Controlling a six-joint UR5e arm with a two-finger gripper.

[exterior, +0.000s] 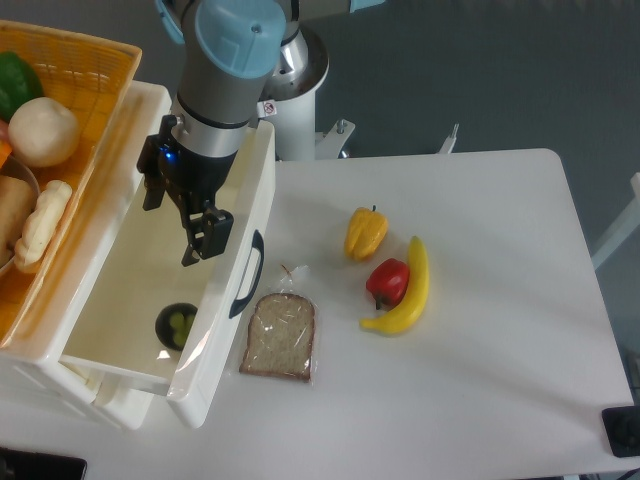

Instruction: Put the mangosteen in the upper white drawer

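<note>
- White tabletop [480,330] fills the right of the view, with grey floor behind it.
- On the left stands the upper white drawer [120,300], pulled out, its black curved handle [250,272] on the front wall facing the table.
- The mangosteen [177,326] lies inside that drawer, on its floor near the front corner (greenish cap turned upward), touching nothing of the arm.
- Above the drawer hangs the gripper [172,222], fingers spread apart and holding nothing, well above the fruit.
- An orange wicker basket [95,75] sits at the far left beside the drawer, with pale and green produce in it.
- On the table: a bagged slice of bread [281,335] just beside the drawer front, a yellow pepper [366,232], and a red pepper [387,282] touching a banana [407,292].
</note>
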